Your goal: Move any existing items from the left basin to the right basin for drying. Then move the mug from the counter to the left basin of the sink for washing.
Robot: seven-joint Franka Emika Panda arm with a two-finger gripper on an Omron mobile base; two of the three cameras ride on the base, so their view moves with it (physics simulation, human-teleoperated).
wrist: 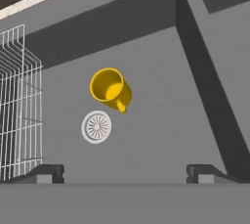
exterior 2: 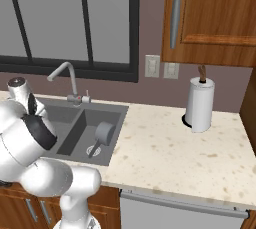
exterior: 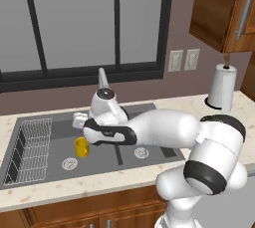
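The yellow mug [wrist: 110, 87] stands upright on the floor of the left basin [wrist: 156, 100], beside the round drain [wrist: 96, 126], its handle toward the divider; it also appears under the arm [exterior: 81, 147]. My gripper [wrist: 125, 173] hangs above the mug, open, with nothing between its fingertips [wrist: 46, 172]. The white wire rack [exterior: 32, 147] fills the basin's left end. The grey cup [exterior 2: 105, 133] lies tipped on its side in the right basin [exterior 2: 82, 123], next to that basin's drain [exterior 2: 93, 149].
The slim silver faucet [exterior 2: 67, 75] stands at the sink's back edge. A paper towel roll [exterior 2: 200, 104] stands on the speckled counter [exterior 2: 170, 145] to the right, under wooden wall cabinets. My arm [exterior: 149, 130] stretches across the right basin.
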